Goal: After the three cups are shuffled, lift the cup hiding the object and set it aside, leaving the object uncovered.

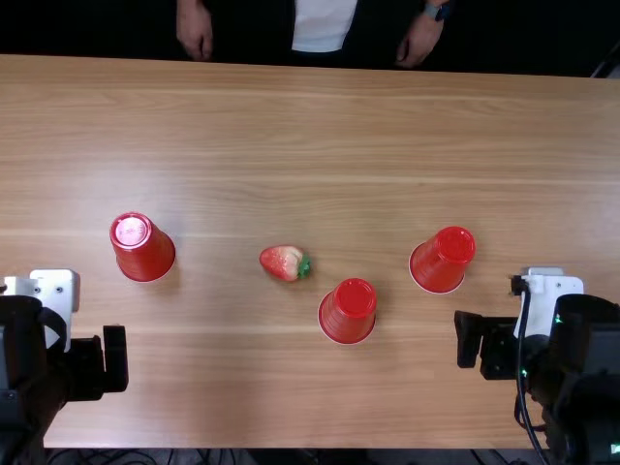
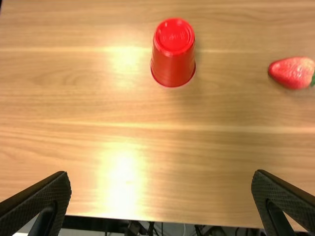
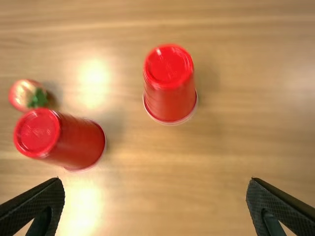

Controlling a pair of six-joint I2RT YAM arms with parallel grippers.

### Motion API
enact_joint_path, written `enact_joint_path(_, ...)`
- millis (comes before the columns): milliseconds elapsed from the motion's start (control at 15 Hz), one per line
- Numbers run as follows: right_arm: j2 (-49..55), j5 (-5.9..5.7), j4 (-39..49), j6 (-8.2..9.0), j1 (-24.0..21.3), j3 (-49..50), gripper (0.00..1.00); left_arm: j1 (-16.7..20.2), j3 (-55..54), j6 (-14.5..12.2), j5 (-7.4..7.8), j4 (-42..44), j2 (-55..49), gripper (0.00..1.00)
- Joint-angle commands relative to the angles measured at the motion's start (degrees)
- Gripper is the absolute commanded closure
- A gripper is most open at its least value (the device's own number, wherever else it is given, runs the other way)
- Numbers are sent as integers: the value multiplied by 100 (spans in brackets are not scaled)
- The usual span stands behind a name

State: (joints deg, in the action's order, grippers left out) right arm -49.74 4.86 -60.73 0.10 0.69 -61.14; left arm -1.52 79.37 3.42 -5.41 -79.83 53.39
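Ahead of our left gripper (image 2: pixel 158 174), well apart from its widely spread fingers, the left cup (image 2: pixel 173 52) stands mouth down on the table (image 2: pixel 98 147). Farther off to that gripper's right lies the strawberry (image 2: pixel 294 72), bare on the wood with no cup over it. Our right gripper (image 3: pixel 153 181) is spread just as wide and holds nothing. The right cup (image 3: pixel 170 83) stands straight ahead of it, and the middle cup (image 3: pixel 58 137) ahead and to its left, with the strawberry near that cup's far side but apart from it. We judge that the object is already uncovered as things lie, so the main danger is disturbing it. If either arm reaches toward the middle, an open finger could clip the strawberry and send it rolling, or nudge the middle cup into it. These cups look light and stand on their rims, so a glancing touch from a wide finger could tip one over or slide it across the smooth wood. Reaching from the right past the right cup risks brushing that one too.
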Motion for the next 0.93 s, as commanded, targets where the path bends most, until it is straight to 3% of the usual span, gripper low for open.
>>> enact_joint_path(0, 315, -33, -188, -20, -42, -135, 0, -33, -221, 69, 56, 10, -48, 0)
enact_joint_path(333, 1432, -22, -166, 53, -42, 375, 0, -15, -1161, 122, 14, 273, -918, 0)
enact_joint_path(533, 2275, -22, -93, 75, -51, 964, 0, 20, -2154, 523, -7, 1086, -1884, 0)
enact_joint_path(867, 3813, -22, 350, 64, -394, 1764, 0, 46, -3930, 523, -39, 1950, -3695, 0)
